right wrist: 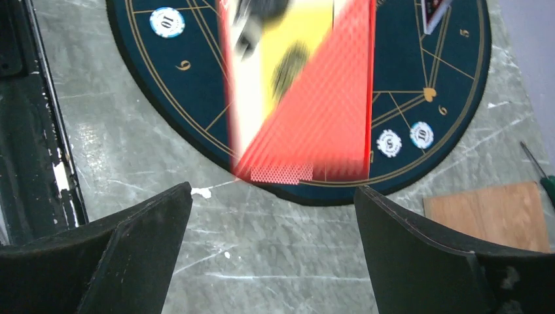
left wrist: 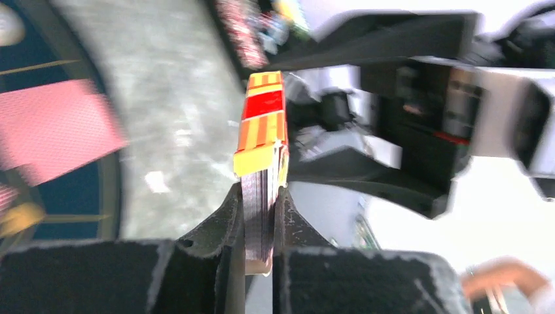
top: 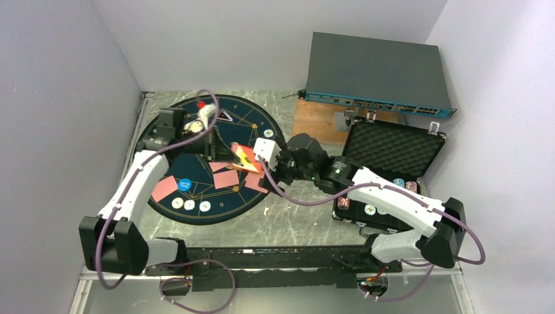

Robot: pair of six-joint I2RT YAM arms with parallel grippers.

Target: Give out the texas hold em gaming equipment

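We are clamping the card deck point(left wrist: 260, 131) tightly between our left fingers point(left wrist: 219, 226), while our right fingers point(right wrist: 141, 232) are standing wide apart, holding nothing, above the bench point(right wrist: 275, 248).

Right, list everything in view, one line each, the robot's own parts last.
mat: one, round, navy with gold lines, table's left
card pack: one, red and yellow, held over the mat's right side
playing cards: at least four, red-backed, flat on the mat
blue disc: one, mat's near side
whitish chips: three in a row, mat's near edge
case: one, black, open, right of the mat
chips in the case: several, mixed colours
network switch: one, grey-blue, far right
wooden board: one, brown, before the switch
table: grey, marbled
left hand: shut on the card pack
right hand: open, facing the pack
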